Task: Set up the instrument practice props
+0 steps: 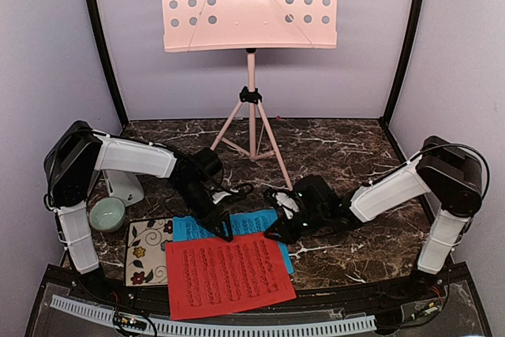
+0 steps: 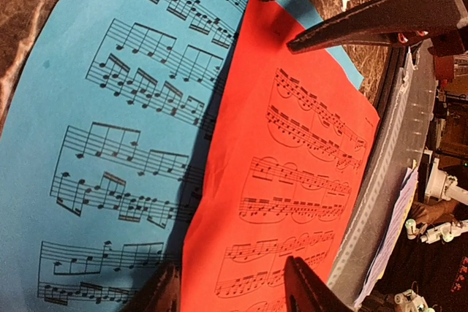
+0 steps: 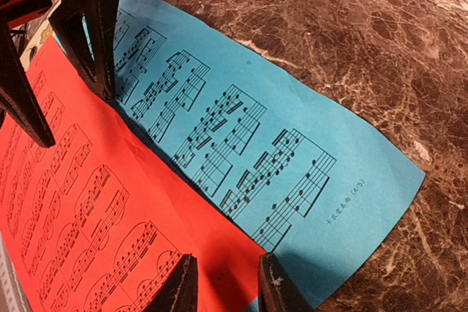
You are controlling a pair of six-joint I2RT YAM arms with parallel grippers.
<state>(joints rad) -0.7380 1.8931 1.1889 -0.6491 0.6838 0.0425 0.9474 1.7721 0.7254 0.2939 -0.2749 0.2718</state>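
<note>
In the top view, the pale pink music stand [image 1: 251, 5] is standing at 12 o'clock on the marble table [image 1: 347, 155]. The red sheet [image 1: 229, 274] is lying at 6 o'clock, overlapping the blue sheet [image 1: 256, 222] just behind it. The white metronome [image 1: 126, 189] is sitting at 9 o'clock, partly hidden by the left arm, with a green bowl [image 1: 106, 213] and a floral tile [image 1: 146, 252] beside it; neither wrist camera is showing these. The left gripper [image 1: 223, 230] and right gripper [image 1: 278, 233] are pointing down at the sheets from either side.

The wrist views are revealing the jaws close up. The left wrist view is showing its fingers standing well apart over the red sheet's edge where it crosses the blue one. The right wrist view is showing its fingers straddling the red sheet's far edge with a narrow gap between them. Whether either gripper is touching the paper cannot be told.
</note>
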